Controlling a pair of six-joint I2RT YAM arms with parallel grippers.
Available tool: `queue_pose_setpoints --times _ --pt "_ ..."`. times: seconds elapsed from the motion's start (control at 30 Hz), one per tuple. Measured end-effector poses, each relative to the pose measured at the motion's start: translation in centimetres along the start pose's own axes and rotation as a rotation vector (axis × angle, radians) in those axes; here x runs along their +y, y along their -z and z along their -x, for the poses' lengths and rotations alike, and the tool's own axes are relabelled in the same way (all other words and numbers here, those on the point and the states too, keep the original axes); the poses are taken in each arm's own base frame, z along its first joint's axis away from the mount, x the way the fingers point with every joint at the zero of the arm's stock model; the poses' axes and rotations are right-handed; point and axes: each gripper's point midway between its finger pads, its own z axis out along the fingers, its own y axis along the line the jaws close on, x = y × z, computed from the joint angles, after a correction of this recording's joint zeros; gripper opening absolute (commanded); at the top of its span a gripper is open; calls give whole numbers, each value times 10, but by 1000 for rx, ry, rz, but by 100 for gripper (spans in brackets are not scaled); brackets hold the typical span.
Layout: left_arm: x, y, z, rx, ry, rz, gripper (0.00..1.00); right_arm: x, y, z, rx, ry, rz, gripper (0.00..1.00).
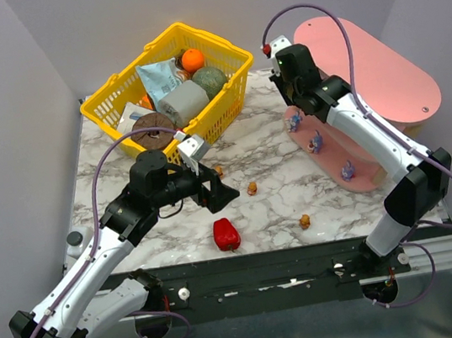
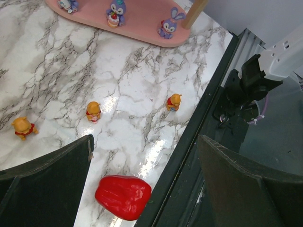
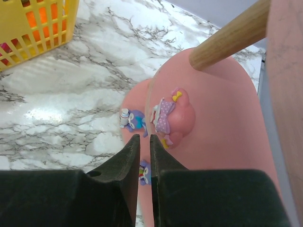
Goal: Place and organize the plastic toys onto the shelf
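The pink shelf (image 1: 373, 70) stands at the right. Three purple toys (image 1: 316, 142) line its bottom board (image 2: 137, 26). A pink toy in a dotted purple dress (image 3: 173, 116) stands on a higher board (image 3: 222, 123), just beyond my right gripper (image 3: 145, 136). Its jaws are almost together with only a thin slit, and nothing is in it. Three orange toys (image 2: 93, 111) stand loose on the marble, also seen from above (image 1: 252, 188). My left gripper (image 2: 146, 138) hovers wide open over the table's near edge, holding nothing.
A glossy red pepper (image 2: 123, 196) lies by the near edge, below my left gripper. A yellow mesh basket (image 1: 118, 100) of groceries stands at the back left. A wooden dowel post (image 3: 229, 35) of the shelf crosses just above my right gripper.
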Motion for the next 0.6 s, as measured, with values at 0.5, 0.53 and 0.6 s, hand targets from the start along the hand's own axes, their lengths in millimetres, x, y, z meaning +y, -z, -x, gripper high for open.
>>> queue_pose_setpoints --times 0.5,0.53,0.6 --pt "2 1 1 -3 1 6 99 12 -23 -17 64 36 3 9" --pt "2 1 1 -3 1 6 99 11 -23 -18 65 38 -2 9" --pt "3 1 1 -3 2 8 99 9 -23 -18 67 42 -13 8"
